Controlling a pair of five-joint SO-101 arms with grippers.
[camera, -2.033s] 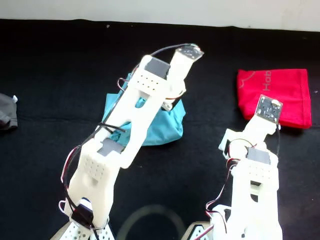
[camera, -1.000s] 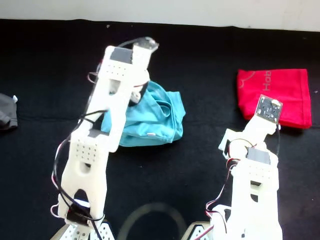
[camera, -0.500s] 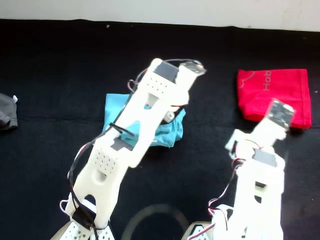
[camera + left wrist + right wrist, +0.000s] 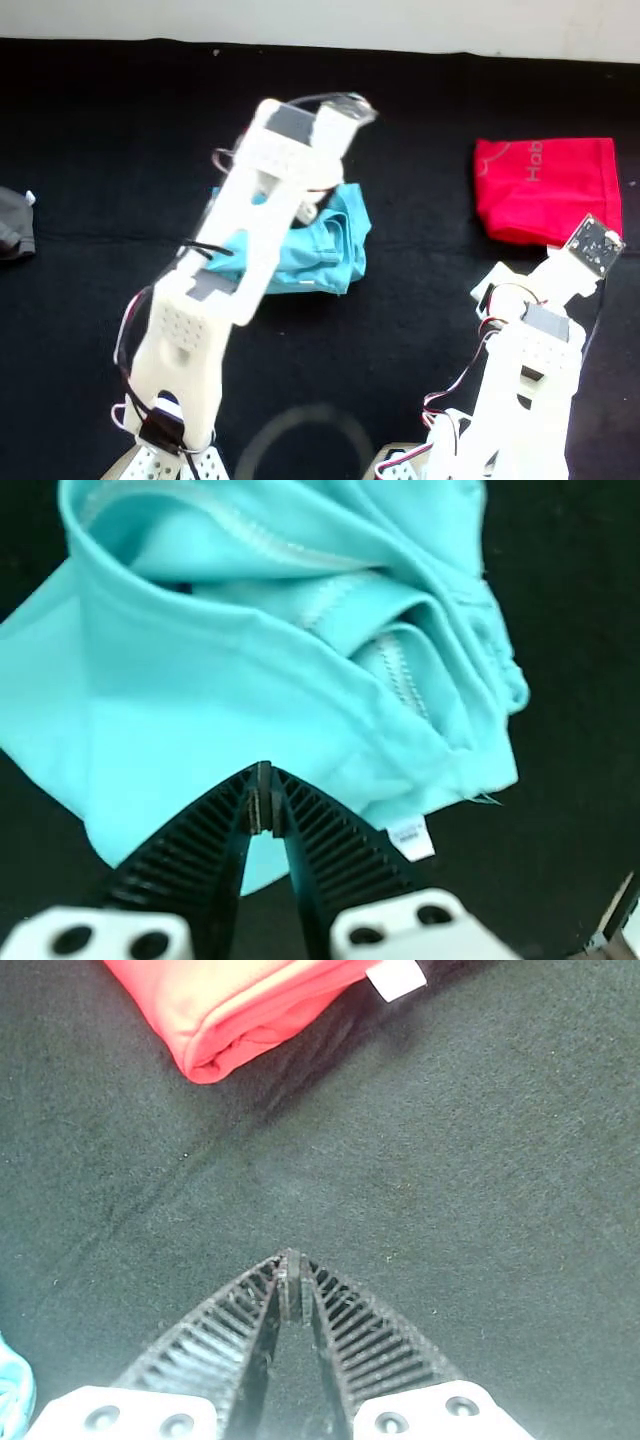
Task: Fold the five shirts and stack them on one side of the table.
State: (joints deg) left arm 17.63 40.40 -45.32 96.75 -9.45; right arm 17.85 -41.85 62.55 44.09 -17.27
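The left arm [image 4: 250, 230] swings back again, off its half-second-ago lean to the right and now further left over the teal shirt [image 4: 325, 245]. That shirt has tightened up, from a loose, crumpled spread a second ago to a squarer bundle. Meanwhile the right arm [image 4: 540, 340] has slid out to the right and pulled back toward its base.

The black cloth-covered tabletop [image 4: 100, 150] carries a rumpled turquoise cotton shirt [image 4: 338, 240] directly beneath the left hand [image 4: 264, 800]. A folded red shirt [image 4: 545, 190] lies just ahead of the right hand [image 4: 290, 1285], and a grey garment [image 4: 12, 228] well out beyond the left hand.
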